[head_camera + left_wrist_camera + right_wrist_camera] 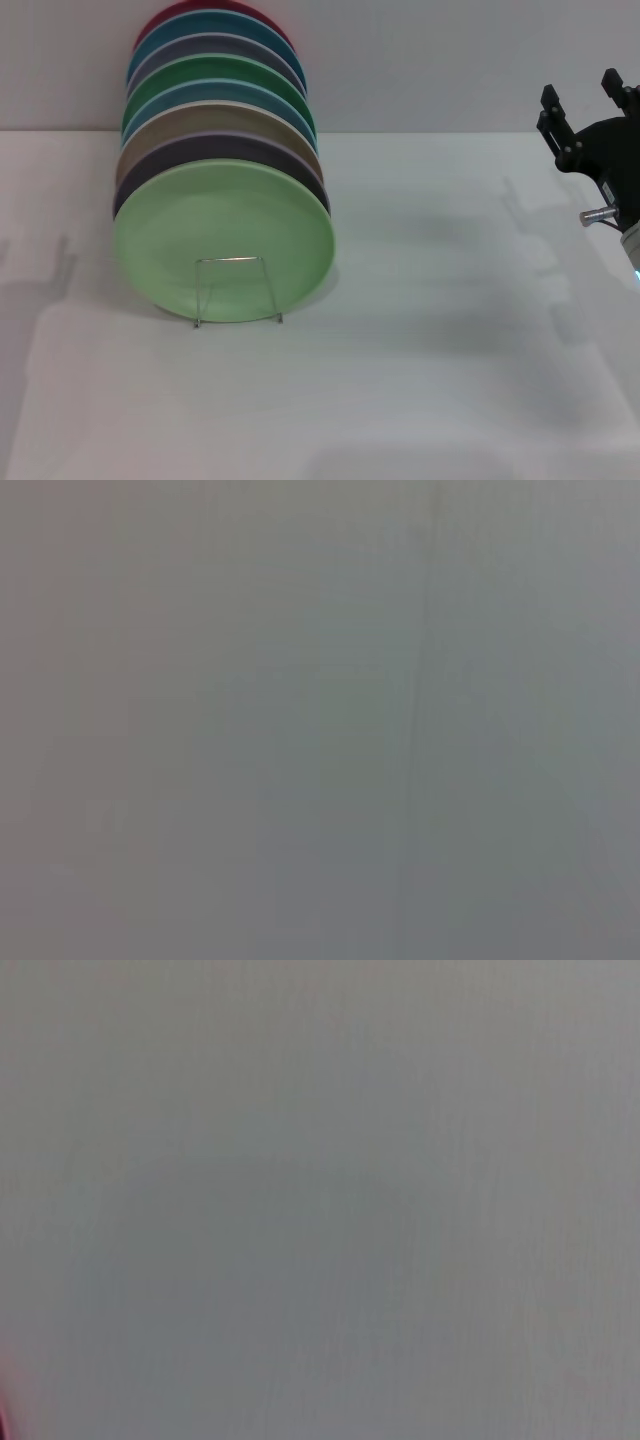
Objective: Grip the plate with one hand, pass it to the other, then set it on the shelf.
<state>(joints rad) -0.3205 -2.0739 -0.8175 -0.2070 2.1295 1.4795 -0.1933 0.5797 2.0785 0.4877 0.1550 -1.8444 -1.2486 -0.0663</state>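
Far to the left of the right gripper [585, 95], across a bare stretch of white table [430, 330], we see the light mint-green plate [224, 240] standing on edge, tilted back, at the front of a row of upright plates. It rests in the shelf [236, 290], a small silver wire rack whose upright rectangular loop stands against the lower part of the plate's face, with two thin feet on the table. Directly behind it, each touching or nearly touching the next, we make out a dark purple-grey plate [300, 160], a tan plate [160, 125], a blue-rimmed plate [160, 100], a darker green plate [215, 72], a grey-lilac plate [185, 48], a teal plate [215, 22] and a red plate [165, 15] at the back.

The right gripper hangs at the right edge of the head view, raised above the table and well apart from the plates. Its two black fingers [549, 100] point upward and are spread, with clear space between them and nothing held.

We do not see the left gripper in any view. Both wrist views show only a plain grey surface.
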